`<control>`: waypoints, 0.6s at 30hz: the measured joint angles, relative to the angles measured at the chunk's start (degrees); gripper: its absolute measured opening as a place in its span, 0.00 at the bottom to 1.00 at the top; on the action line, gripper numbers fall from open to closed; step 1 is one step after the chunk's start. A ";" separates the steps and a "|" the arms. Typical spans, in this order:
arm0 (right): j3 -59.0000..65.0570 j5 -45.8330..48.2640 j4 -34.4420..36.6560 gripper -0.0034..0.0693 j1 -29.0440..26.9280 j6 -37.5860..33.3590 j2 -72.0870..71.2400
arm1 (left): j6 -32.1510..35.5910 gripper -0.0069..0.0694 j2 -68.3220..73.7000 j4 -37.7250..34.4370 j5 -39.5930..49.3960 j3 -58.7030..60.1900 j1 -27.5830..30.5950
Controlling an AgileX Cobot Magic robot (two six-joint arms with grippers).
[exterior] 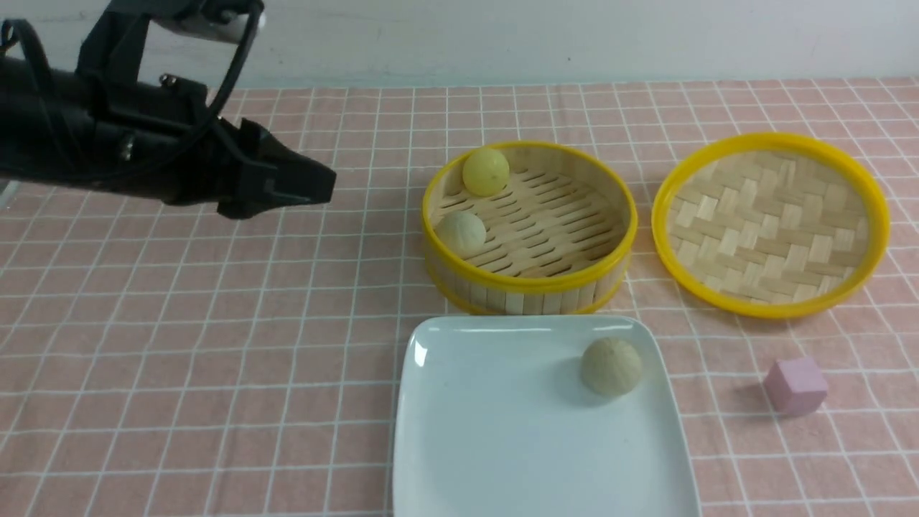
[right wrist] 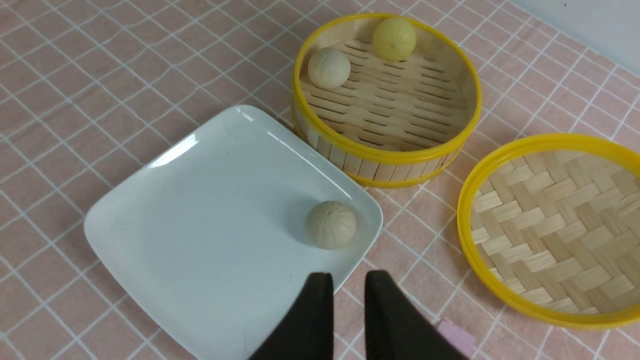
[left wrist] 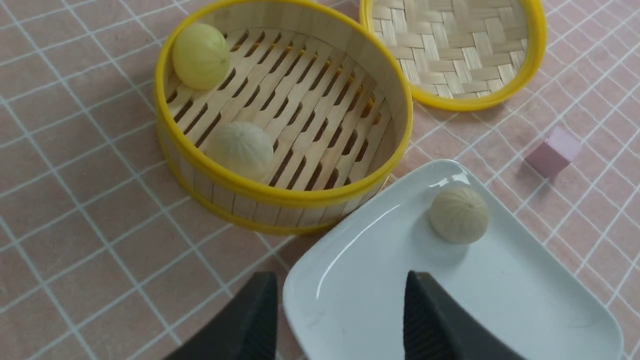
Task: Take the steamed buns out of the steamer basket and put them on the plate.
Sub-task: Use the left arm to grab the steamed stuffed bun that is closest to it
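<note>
The steamer basket (exterior: pixel 531 283) stands mid-table with two steamed buns inside: a pale yellow bun (exterior: pixel 486 171) at its far left and a beige bun (exterior: pixel 461 233) at its near left. A third, beige bun (exterior: pixel 611 366) lies on the white plate (exterior: pixel 502 431) just in front of the basket. My left gripper (exterior: pixel 316 183) hovers above the cloth left of the basket; the left wrist view shows the left gripper (left wrist: pixel 340 280) open and empty. My right gripper (right wrist: pixel 350 277) appears only in its wrist view, off to the right of the plate, jaws slightly parted and empty.
The shallow woven lid (exterior: pixel 772 222) lies right of the basket. A small pink cube (exterior: pixel 795 385) sits on the checked cloth right of the plate. A pale wall runs along the table's far edge.
</note>
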 joint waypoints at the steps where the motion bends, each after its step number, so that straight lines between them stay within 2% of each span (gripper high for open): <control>1: 1.07 0.07 0.00 0.25 0.00 0.00 -0.29 | 0.06 0.57 1.41 0.46 0.27 -1.54 -0.40; 9: 5.14 -0.15 -0.92 0.54 0.00 0.12 -0.10 | 1.11 0.67 8.96 8.29 -0.63 -7.54 -8.83; 12: 5.26 -0.21 -1.92 0.66 0.00 0.16 -0.06 | -3.01 0.70 12.88 14.74 -7.06 -10.02 -13.38; 18: 5.26 -0.09 -2.11 0.70 0.00 0.16 -0.06 | -13.83 0.70 18.11 22.39 -10.81 -16.79 -15.38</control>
